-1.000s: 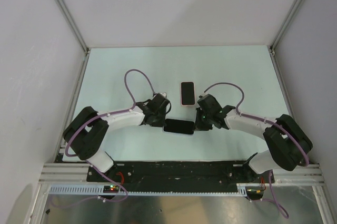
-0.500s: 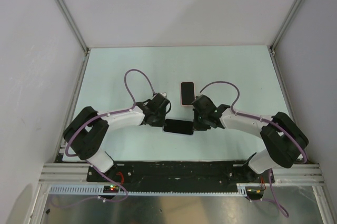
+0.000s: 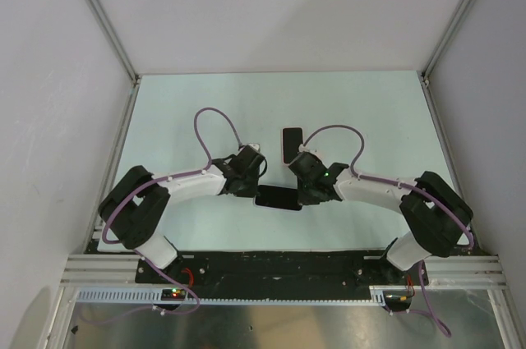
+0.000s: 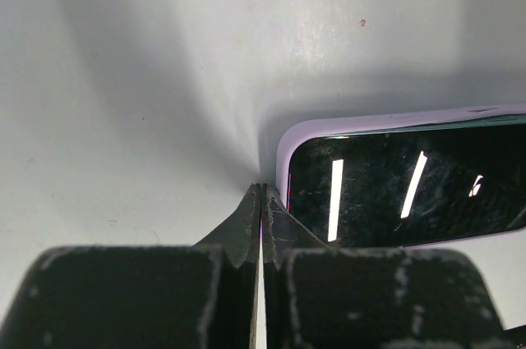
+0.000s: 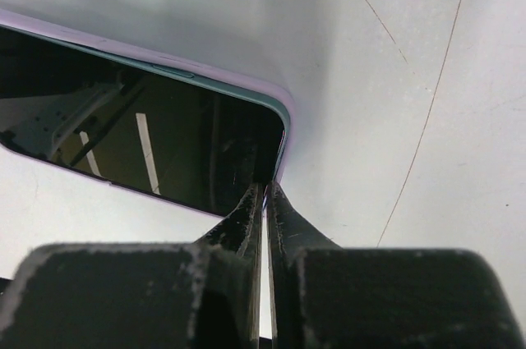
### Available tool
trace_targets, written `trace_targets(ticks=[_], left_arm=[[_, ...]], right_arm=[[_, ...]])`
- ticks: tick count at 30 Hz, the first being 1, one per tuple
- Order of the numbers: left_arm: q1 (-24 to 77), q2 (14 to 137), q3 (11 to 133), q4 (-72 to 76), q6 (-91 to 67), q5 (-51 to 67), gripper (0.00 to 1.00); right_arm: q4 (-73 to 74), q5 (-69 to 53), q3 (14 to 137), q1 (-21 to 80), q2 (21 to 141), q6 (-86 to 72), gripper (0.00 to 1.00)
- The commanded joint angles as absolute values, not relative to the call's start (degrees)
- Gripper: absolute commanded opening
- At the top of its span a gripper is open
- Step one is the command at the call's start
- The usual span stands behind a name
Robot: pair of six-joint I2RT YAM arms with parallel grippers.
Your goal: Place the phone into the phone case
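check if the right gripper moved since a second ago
Yes. The right gripper shifted left, its wrist now overlapping the phone lying farther back.

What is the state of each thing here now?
phone case, lilac, flat on the table, rim around the phone.
phone, face up, screen dark, lying inside the case.
left hand, shut, tips at the case's corner.
right hand, shut, tips at the phone's other end.
second dark slab, flat, farther back, partly hidden.

Phone (image 3: 278, 198) lies on table (image 3: 181, 111) between left pincer (image 4: 261, 197) and right pincer (image 5: 265, 193), case (image 3: 289, 140) around it.
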State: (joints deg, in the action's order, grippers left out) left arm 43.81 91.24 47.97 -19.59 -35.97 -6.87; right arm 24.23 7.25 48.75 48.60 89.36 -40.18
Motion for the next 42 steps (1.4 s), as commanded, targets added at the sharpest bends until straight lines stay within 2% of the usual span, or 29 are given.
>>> trace_targets(ticks=[1,6,12,23,31,42], left_arm=[[43.77,89.96,47.51,-16.78,-36.70,-5.94,0.00],[42.47,83.23,45.18,-17.85,-38.06,-8.52,0.00],[43.95,78.16,42.69,-19.06,-39.47,-8.00,0.00],[51.89,78.04,39.76,-15.51,-49.86,-6.81,0.00],[51.66,82.26,38.62,-12.08,-52.75,-6.03,0.00],[46.78,84.13,37.41,-10.75,-51.13,-5.31,0.00]], right_arm=[[21.78,7.91,49.48,50.60,92.04,-40.45,0.06],[24.80,9.38,54.47,47.80,85.19,-37.40,0.16],[24.56,8.80,60.35,44.49,84.87,-32.85,0.21],[21.15,2.32,66.47,40.13,95.97,-28.25,0.21],[21.87,1.51,65.69,40.62,99.78,-28.04,0.18],[19.35,0.67,58.67,41.27,99.29,-29.21,0.17]])
